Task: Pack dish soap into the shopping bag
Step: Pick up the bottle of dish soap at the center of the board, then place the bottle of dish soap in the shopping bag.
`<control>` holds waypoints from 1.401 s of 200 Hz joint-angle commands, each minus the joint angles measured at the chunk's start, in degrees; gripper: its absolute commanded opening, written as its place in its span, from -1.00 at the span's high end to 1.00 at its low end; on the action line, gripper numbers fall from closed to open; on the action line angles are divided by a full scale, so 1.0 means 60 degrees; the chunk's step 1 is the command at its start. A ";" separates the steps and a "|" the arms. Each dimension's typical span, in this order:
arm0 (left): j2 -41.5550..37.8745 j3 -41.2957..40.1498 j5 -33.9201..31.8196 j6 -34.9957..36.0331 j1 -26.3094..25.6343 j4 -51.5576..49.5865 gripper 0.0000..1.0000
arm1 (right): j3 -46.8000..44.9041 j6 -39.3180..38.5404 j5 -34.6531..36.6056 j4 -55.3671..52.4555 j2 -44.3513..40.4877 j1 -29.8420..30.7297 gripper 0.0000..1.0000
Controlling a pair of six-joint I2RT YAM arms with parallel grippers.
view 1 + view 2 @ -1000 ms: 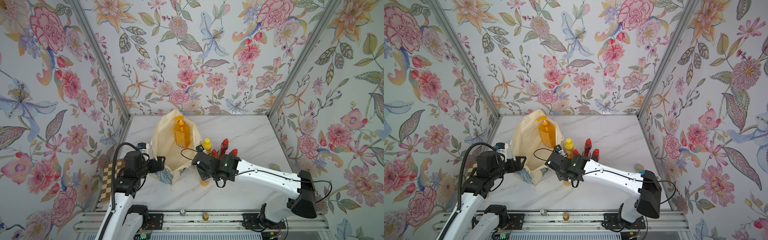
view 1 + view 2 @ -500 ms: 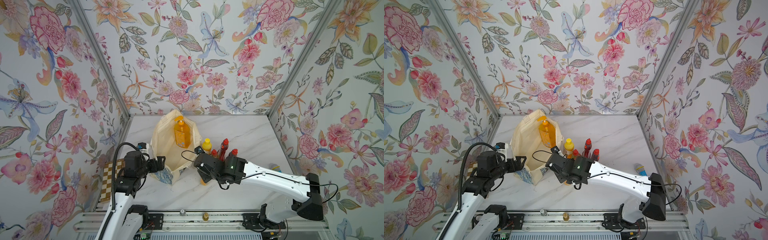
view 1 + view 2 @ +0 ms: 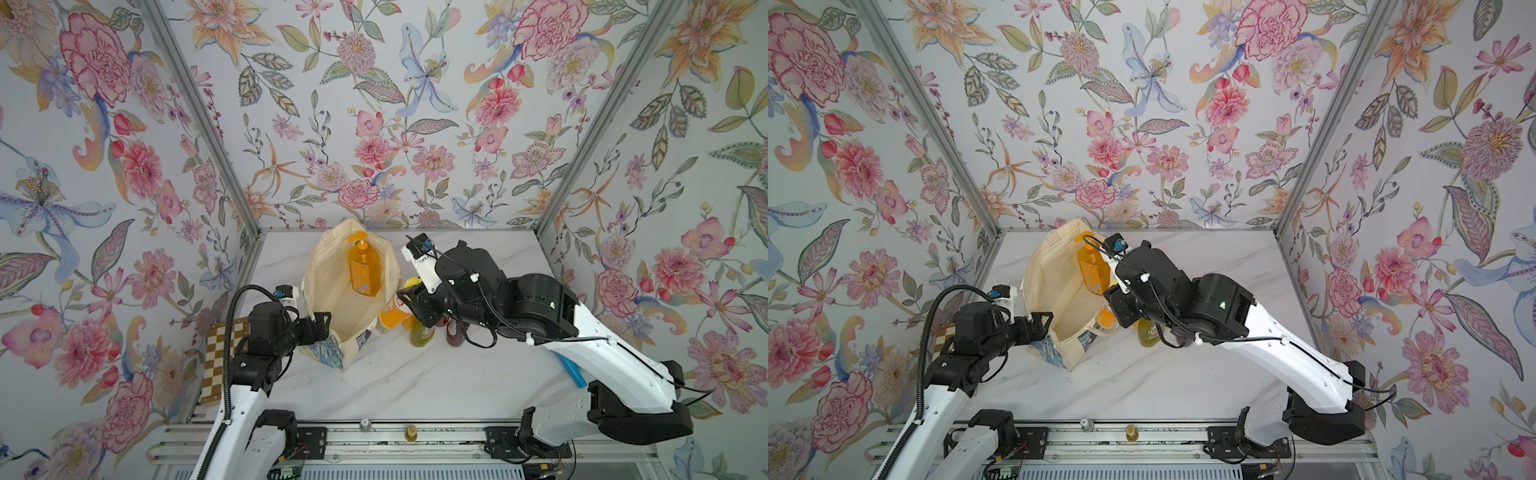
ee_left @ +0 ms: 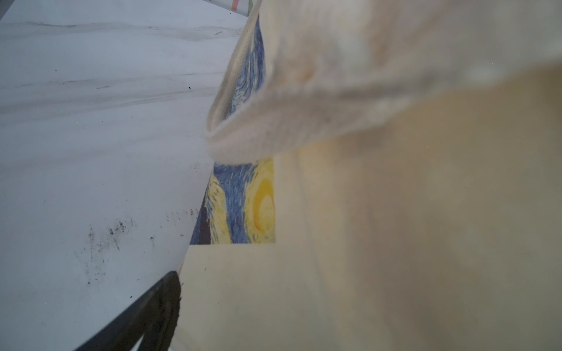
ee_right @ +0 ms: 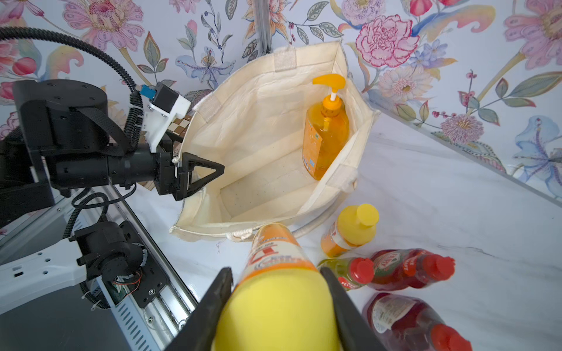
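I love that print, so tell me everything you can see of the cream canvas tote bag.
The cream canvas tote bag stands open on the white marble table, with a blue and yellow swirly print on its outer side and cream handles drooping outside. An amber pump bottle stands inside at its far end. The left gripper straddles its near rim, jaws open.

Pump bottle (image 3: 364, 270) stands inside the shopping bag (image 3: 328, 266); four bottles (image 5: 392, 267) stand beside it.

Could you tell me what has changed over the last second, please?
The right gripper, already shut on an orange bottle by its yellow cap, raised it and carried it toward the shopping bag. Unchanged: the left gripper at the bag's rim, the amber pump bottle inside, the other bottles standing on the table.
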 commanded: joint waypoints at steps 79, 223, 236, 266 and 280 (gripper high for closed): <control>-0.0111 -0.0392 -0.0287 -0.0082 -0.0045 -0.0175 -0.99 | 0.5349 -0.1787 -0.1641 -0.0556 0.3534 -0.1229 1.00; 0.0081 -0.0658 0.0466 -0.0243 -0.0041 0.0300 -0.96 | 0.5322 -0.2124 -0.0360 0.3438 0.7241 -0.1470 1.00; 0.0067 -0.0669 0.0514 -0.0253 -0.0040 0.0273 -0.93 | 0.5314 -0.2106 -0.0383 0.3626 0.7406 -0.1556 1.00; -0.0063 -0.0696 0.0600 -0.0293 -0.0033 0.0240 -0.80 | 0.5228 -0.2120 -0.0462 0.4040 0.7719 -0.1707 1.00; -0.0136 -0.0728 0.0615 -0.0323 -0.0038 0.0247 -0.74 | 0.5167 -0.2122 -0.0539 0.4224 0.7859 -0.1770 1.00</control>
